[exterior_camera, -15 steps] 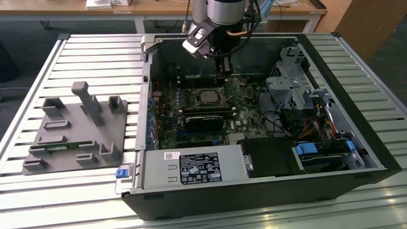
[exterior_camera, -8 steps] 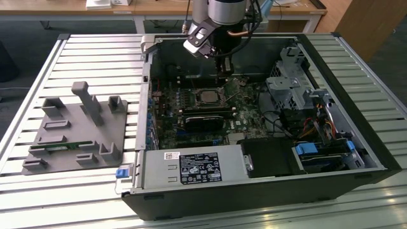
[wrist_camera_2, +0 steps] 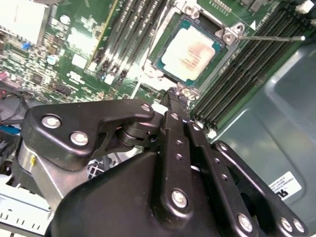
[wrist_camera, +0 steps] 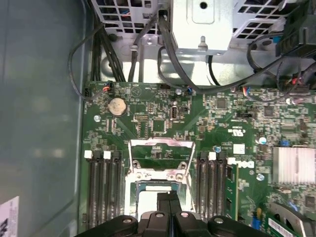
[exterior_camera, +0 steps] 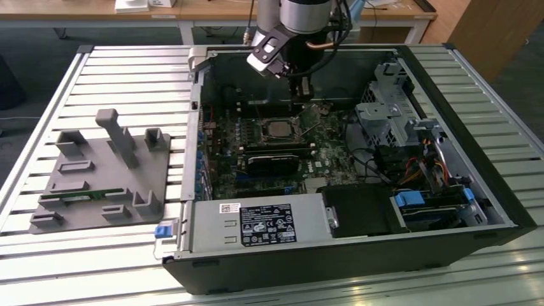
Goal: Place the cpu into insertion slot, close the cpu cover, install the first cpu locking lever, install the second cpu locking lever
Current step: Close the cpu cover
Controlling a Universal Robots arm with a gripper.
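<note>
One big computer case [exterior_camera: 357, 255] lies open on the slatted worktop [exterior_camera: 127, 255]. One grey rack [exterior_camera: 102, 172] sits near the worktop's edge on the exterior view's left. One robot arm [exterior_camera: 302, 16] reaches down into the case. Its jaws are pressed together with nothing between them. The two black fingertips [wrist_camera: 163, 203] touch side by side, close over the chip.

There is one chip [wrist_camera_2: 192, 54], square and silver-grey. It lies flat in its one slot [wrist_camera: 132, 192] on the green board [wrist_camera: 148, 113]. One cover [wrist_camera: 160, 143], a thin silver frame with a big hole, is tipped up and open beside the slot, and green board shows through the hole. One thin metal lever [wrist_camera_2: 271, 37] sticks out past a corner of the slot. Long black slots stand in two groups, one on each side of the chip. One round silver battery [wrist_camera: 116, 105] sits further along the board.

In the first wrist view the jaws hide part of the chip. In the exterior view the cover is too small to make out.
</note>
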